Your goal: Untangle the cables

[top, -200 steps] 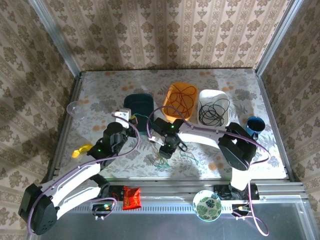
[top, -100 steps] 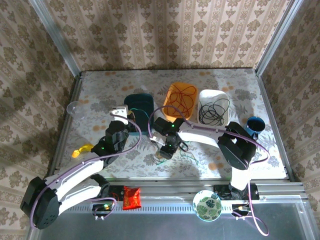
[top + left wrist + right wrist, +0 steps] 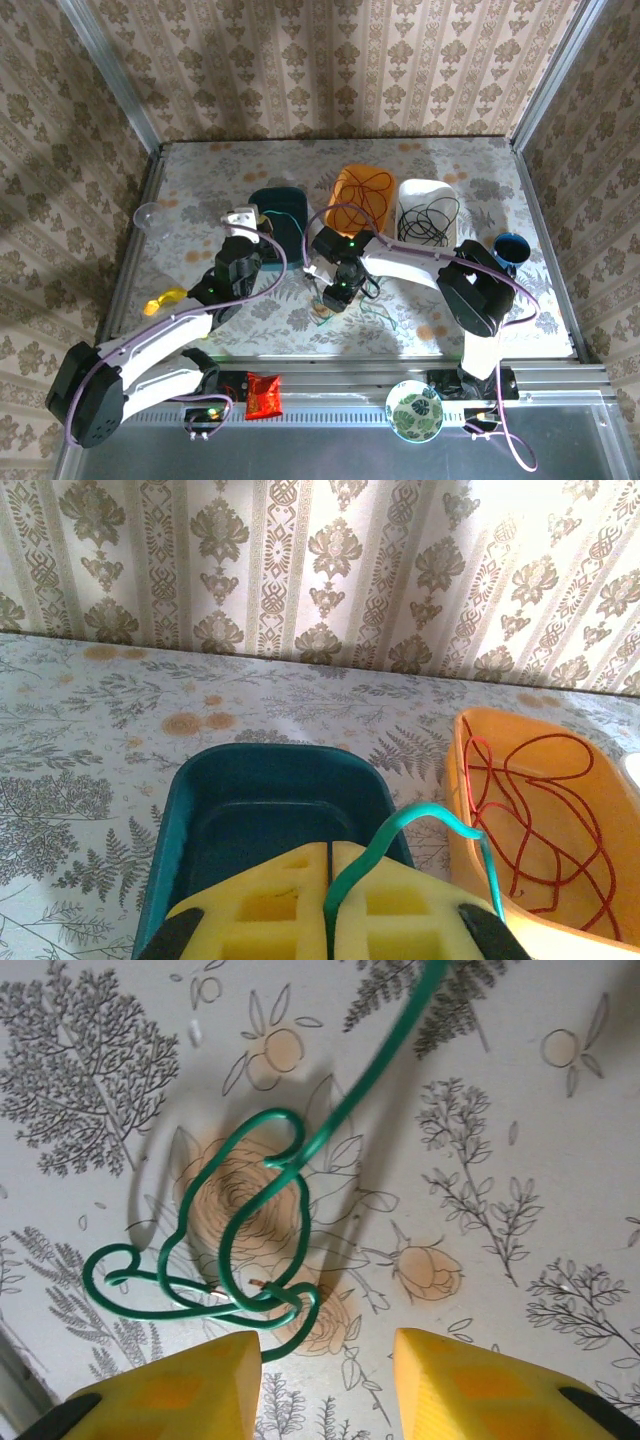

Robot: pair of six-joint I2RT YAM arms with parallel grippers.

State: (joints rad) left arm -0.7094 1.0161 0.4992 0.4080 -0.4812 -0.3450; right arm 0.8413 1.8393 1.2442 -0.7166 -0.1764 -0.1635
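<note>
A green cable lies as a small loopy coil (image 3: 272, 1114) on the floral tabletop, seen as a tangle (image 3: 325, 318) near the front. One strand rises from it to my left gripper (image 3: 331, 848), whose yellow pads are shut on the green wire (image 3: 424, 810) just above the teal bin (image 3: 270, 780). My right gripper (image 3: 325, 1345) hangs open right over the coil, with nothing between its fingers. From above, the left gripper (image 3: 245, 222) sits at the teal bin's (image 3: 283, 205) left edge. The red cable (image 3: 365, 195) lies in the orange bin, the black cable (image 3: 428, 222) in the white bin.
A blue cup (image 3: 510, 250) stands at the right, a clear cup (image 3: 148, 215) at the left. A yellow object (image 3: 160, 300) lies by the left edge. A red packet (image 3: 264, 394) and a patterned bowl (image 3: 415, 410) rest on the front rail.
My left gripper has moved up toward the teal bin, drawing the green strand with it. The right gripper has stayed in place above the coil.
</note>
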